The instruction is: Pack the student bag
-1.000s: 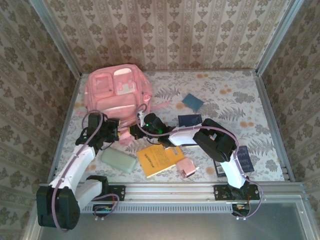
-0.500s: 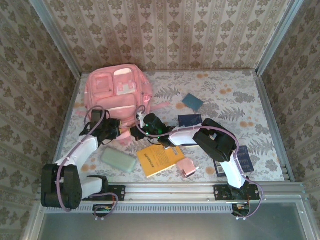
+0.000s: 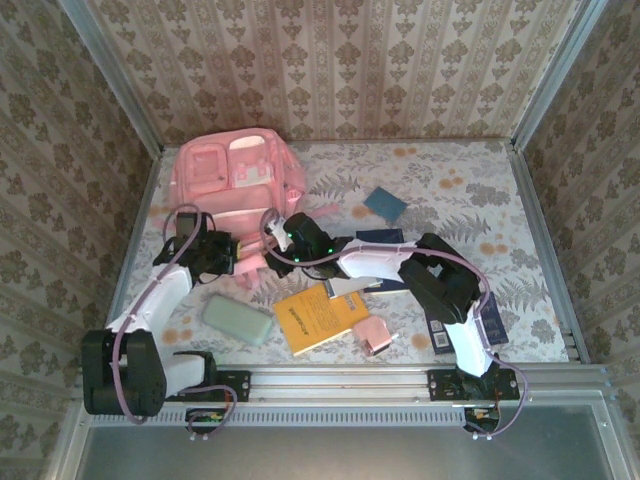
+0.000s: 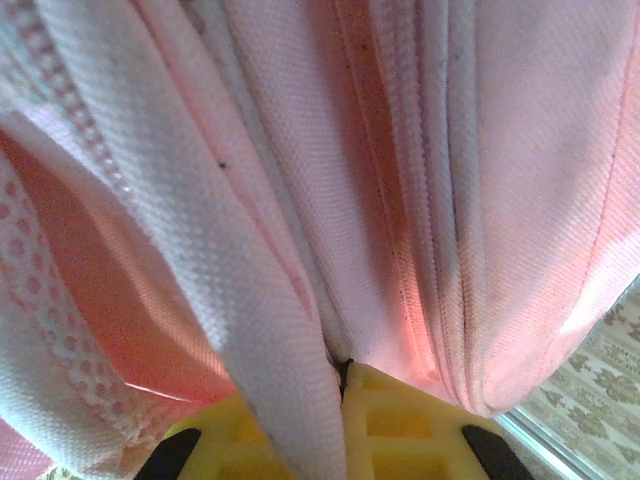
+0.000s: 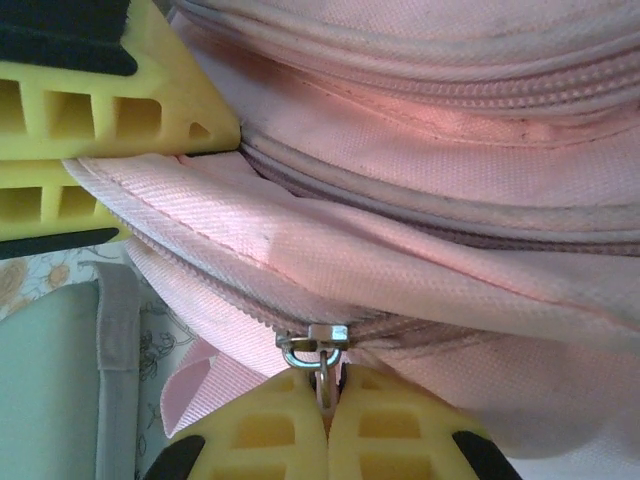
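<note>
Left gripper [image 4: 340, 385]: pressed together on a fold of pink fabric of the student bag [image 3: 225, 175]. A second ago it was still partly spread at the bag's near edge. Its arm's elbow is by the near-left corner of the bench [image 3: 470, 200].

Right gripper [image 5: 328, 385]: closed, with the metal zip pull [image 5: 316, 347] pinched between the fingertips, as before. It has been carried slightly right, and the arm is stretched out flatter.

The two grippers are seen just beside each other at the bag's near edge. The bag is lying flat in the far-left corner.

Orange book [image 3: 320, 315], green case [image 3: 238, 322] and small pink item [image 3: 373, 335]: unmoved, along the near edge.
</note>
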